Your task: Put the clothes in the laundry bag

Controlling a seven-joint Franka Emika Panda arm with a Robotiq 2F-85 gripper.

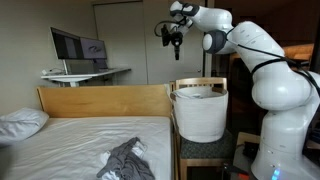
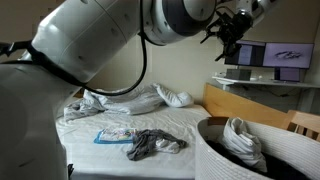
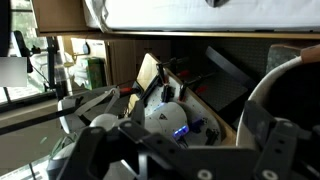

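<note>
The tool (image 1: 172, 36) hangs high up with its jaws apart and empty. The crumpled grey garment (image 1: 128, 160) lies on the white-sheeted bench (image 1: 70, 140), left of the white fabric laundry bag (image 1: 198, 112). It looks soft, light and limp, and is probably best pinched at a raised central fold.

Bench (image 1: 70, 145): white-sheeted mattress.
On it lie a grey garment (image 2: 152, 144), a striped cloth (image 2: 115, 134) and a pillow (image 1: 22, 122).

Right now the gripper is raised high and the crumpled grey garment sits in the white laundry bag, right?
No: both exterior views show the crumpled grey garment on the white bed sheet, not in the white laundry bag. The gripper is raised high.
</note>
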